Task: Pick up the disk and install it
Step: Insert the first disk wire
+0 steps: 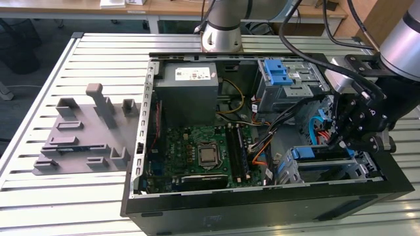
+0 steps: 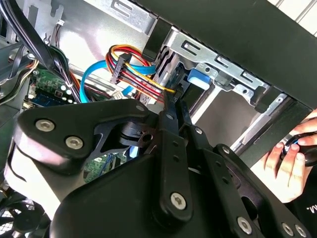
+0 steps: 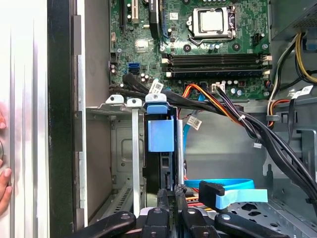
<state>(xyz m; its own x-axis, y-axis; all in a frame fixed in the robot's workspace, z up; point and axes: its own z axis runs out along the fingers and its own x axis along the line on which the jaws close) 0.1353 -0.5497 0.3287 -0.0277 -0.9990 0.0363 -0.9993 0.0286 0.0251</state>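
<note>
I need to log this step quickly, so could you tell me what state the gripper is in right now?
Gripper: fingers close together at the edge of the disk standing in its bay; whether they grip it cannot be told.

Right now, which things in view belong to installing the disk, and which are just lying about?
Job: hard disk with blue plastic rails, silver metal drive cage, black gripper.
Lying about: grey plastic fixture block, grey metal power-supply box, green motherboard, person's hand.
</note>
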